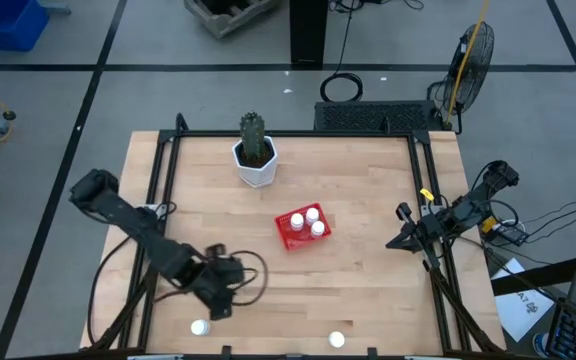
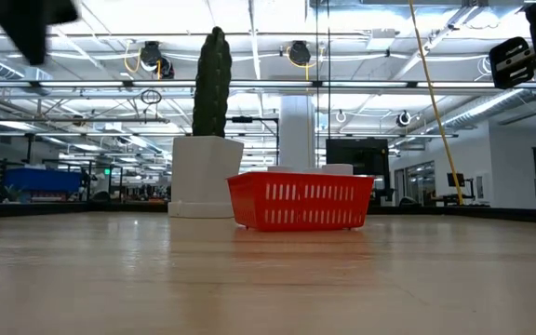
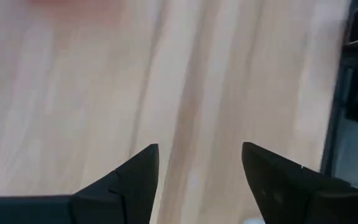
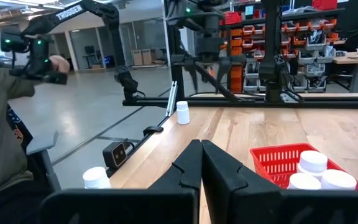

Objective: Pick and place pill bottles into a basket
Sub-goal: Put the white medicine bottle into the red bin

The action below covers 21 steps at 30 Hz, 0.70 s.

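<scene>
- Now three pill bottles [image 1: 304,221] are seen inside the basket [image 1: 290,240], mid-frame.
- Two more [image 1: 199,327] are left at the bottom edge.
- Left gripper [image 1: 218,305], lower left, is held apart above bare wood.
- Right gripper [image 1: 395,241], at right, is pressed together.

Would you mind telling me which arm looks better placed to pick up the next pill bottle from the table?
The left. Its open gripper hangs beside the nearer loose pill bottle at the table's front edge, while the right gripper, shut, waits at the far right edge, farther from either loose bottle.
</scene>
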Tool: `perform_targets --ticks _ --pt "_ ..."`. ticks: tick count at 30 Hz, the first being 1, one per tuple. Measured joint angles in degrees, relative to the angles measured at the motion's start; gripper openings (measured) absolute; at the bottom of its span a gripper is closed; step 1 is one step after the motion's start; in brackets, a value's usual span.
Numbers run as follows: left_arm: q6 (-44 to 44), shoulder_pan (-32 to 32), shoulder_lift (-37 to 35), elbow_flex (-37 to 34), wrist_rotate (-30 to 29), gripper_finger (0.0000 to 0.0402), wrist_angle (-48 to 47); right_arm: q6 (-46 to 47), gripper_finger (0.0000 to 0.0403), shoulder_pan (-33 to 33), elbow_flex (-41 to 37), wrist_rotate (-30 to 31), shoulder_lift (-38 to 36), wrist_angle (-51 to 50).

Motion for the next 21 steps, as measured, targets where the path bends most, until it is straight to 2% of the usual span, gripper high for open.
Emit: perform_targets --ticks 5,12,17,21 --pt "-15.5 -6.2 -2.25 0.0 -0.91 0.0262 -7.28 0.0 0.0 -0.01 0.0 0.0 0.0 0.0" --pt "-32.09 -14.41 -2.22 0.0 0.39 0.0305 -7.9 0.0 0.0 0.01 0.0 0.0 0.0 0.0" --pt "-41.06 -19.19 -1.0 0.0 0.58 0.0312 -7.9 0.0 0.0 -0.01 0.0 0.0 0.0 0.0" --pt "-44.03 -21.77 1.64 0.0 0.9 0.0313 -7.61 0.0 0.0 -0.01 0.0 0.0 0.0 0.0"
